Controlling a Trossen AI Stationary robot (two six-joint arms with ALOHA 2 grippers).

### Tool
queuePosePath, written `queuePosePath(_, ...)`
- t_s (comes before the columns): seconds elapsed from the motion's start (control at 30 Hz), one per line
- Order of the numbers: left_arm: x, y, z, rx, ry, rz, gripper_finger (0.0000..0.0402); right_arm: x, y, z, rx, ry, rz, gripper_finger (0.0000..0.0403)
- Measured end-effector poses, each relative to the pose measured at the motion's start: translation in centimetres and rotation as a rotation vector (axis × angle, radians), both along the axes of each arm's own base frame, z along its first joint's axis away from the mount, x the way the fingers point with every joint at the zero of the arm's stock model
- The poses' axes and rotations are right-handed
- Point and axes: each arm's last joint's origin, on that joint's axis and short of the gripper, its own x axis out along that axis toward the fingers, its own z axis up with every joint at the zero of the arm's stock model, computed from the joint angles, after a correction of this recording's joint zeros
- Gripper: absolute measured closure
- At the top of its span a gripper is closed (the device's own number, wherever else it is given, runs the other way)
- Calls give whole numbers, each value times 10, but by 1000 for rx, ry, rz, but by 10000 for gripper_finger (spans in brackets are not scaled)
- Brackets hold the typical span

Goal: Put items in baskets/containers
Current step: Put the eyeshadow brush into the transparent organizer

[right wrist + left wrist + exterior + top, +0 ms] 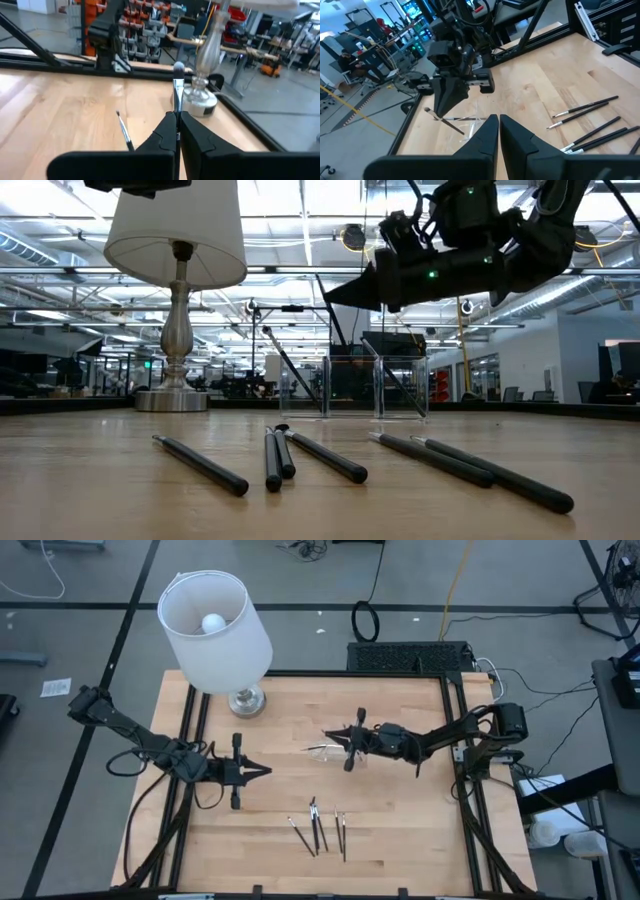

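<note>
Several thin dark sticks with lighter tips [320,830] [325,457] lie flat on the wooden table near its front edge; they also show as sticks [590,125] in the left wrist view. The clear tray [320,751] [352,385] [472,120] stands at the table's middle. My right gripper [330,737] [440,113] hangs just over the tray, shut on one stick. Another stick [124,131] lies below it; whether inside the tray I cannot tell. My left gripper [266,772] [498,131] hovers left of the tray, shut and empty, pointing toward it. My right gripper pinches one stick's shaft [176,102] between its two fingers. The stick rises out past the fingertips, and its rounded lighter tip [177,67] is free. The fingers come about level from the table's right side. The stick is lifted clear of the table, above the tray.
A lamp with a white shade [215,625] [178,240] and a metal foot [202,97] stands at the far left of the table. Black frame rails [190,740] run along the table's left and right sides. Bare wood lies between tray and loose sticks.
</note>
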Motion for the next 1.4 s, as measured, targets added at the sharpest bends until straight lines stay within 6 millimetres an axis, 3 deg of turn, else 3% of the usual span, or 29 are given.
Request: queuePosePath(1.4,0,0,0,4,-4,-2,376,-3,3,-17,197,98,-177,402)
